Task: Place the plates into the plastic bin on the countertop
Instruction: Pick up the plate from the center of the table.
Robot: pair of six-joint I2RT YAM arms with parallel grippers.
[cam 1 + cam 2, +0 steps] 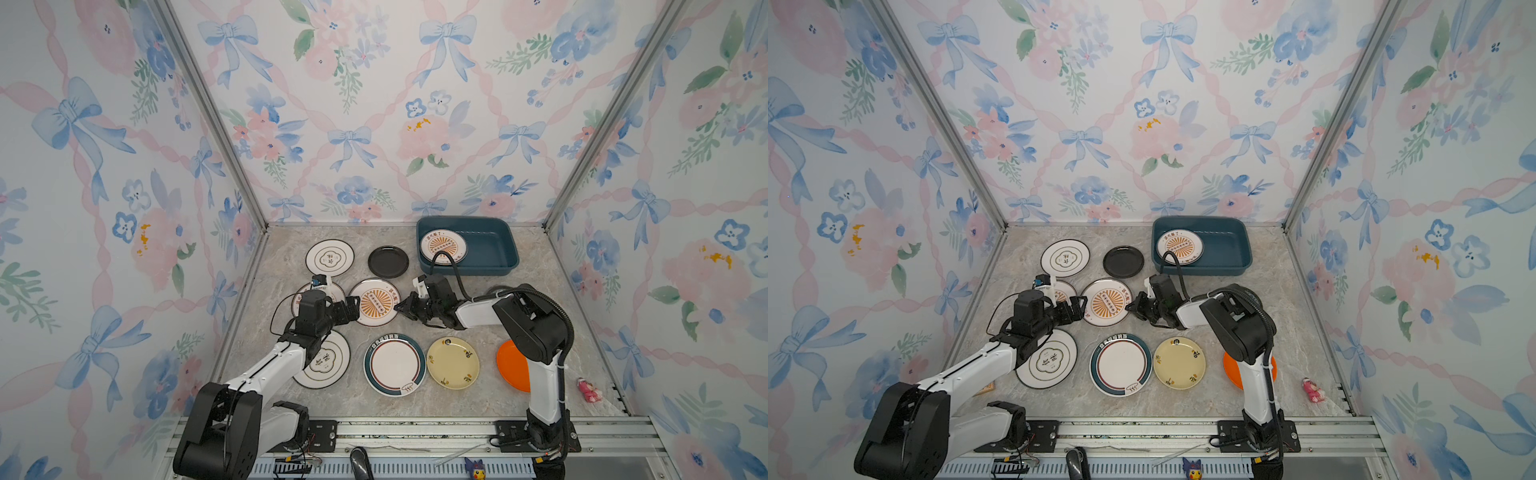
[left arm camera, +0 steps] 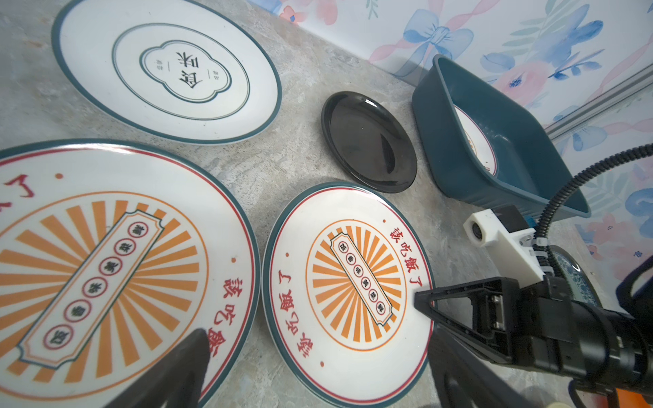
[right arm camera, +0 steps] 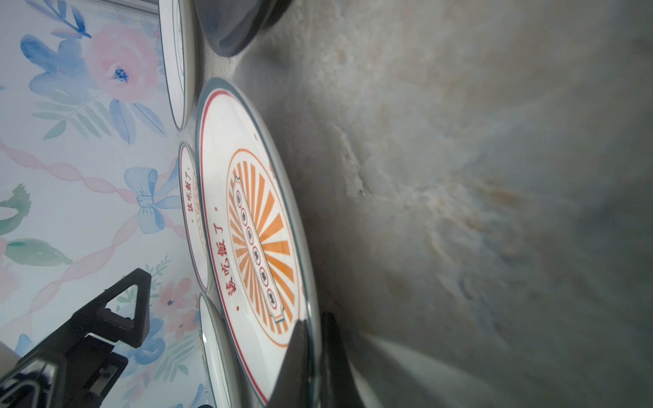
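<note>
Nearest the robot, four plates are lying flat on the desk (image 1: 478, 399) in a row: the near emblem plate (image 1: 328, 365) partly under the left arm, the teal-rimmed plate (image 1: 395, 365), the pale yellow plate (image 1: 453, 362) and the orange plate (image 1: 511, 365), half hidden by the right arm. Beyond them, the right tool (image 1: 398, 308) is clenching the rim of the centre sunburst plate (image 1: 376, 302), which is resting on the desk. The left tool (image 1: 355, 309) is hanging released at that plate's opposite edge, beside the left sunburst plate (image 2: 106, 268). Farther back, the far emblem plate (image 1: 329, 257) and black plate (image 1: 388, 262) are waiting. At the back wall, the plastic bin (image 1: 486, 249) is holding only the binned sunburst plate (image 1: 442, 246) at one end. By my judgement the task is barely beginning, with at least eight plates remaining outside.
</note>
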